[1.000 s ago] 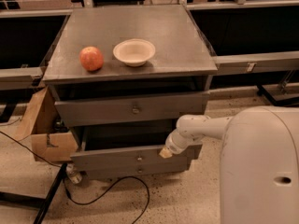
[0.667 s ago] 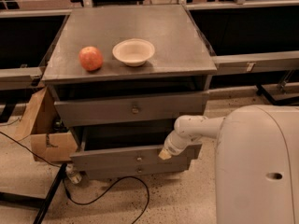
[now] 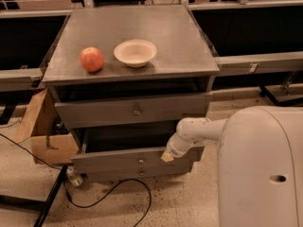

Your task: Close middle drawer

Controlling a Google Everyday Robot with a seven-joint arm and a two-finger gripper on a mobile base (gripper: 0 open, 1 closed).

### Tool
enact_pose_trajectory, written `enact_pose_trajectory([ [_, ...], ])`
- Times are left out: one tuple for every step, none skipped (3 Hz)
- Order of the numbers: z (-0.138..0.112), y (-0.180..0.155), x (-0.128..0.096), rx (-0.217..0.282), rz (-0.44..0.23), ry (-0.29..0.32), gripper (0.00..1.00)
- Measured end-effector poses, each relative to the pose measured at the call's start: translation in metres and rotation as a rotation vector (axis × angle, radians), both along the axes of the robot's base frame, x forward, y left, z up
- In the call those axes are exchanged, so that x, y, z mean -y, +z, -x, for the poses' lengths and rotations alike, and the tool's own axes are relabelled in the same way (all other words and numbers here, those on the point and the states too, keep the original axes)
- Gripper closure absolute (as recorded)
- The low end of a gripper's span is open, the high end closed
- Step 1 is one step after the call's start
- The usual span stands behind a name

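- Tool (image 3: 167, 155): held at the middle drawer's (image 3: 109, 162) front, likely placed for pushing; whether clenched or released cannot be told.
- Middle drawer: extends left of tool, left open.

Speckled beige stone floor (image 3: 189, 205), a thin black cable (image 3: 124, 180) looping across it; an open brown cardboard box (image 3: 47, 148) at left; behind, perhaps dark benches with grey metal rails (image 3: 255, 63).

Middle drawer (image 3: 109, 162) is sitting partly pulled out, with its dark interior showing behind the front panel. It is looking grey, wide and shallow, its flat front facing the camera with a small round knob at centre. Pincer (image 3: 167, 156) is sitting at the panel's top edge, right of the knob, apparently touching.
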State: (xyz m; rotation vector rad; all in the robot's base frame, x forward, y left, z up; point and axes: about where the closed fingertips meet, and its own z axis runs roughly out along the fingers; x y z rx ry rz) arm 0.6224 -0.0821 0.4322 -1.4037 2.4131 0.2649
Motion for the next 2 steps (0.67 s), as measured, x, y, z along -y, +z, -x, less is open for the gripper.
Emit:
enact_pose_trajectory([
  [-0.0019,-0.0031,-0.0001,0.009,0.006,-0.004,0.4],
  [-0.0103,-0.0096,-0.0006,0.03,0.019,-0.012,0.16],
])
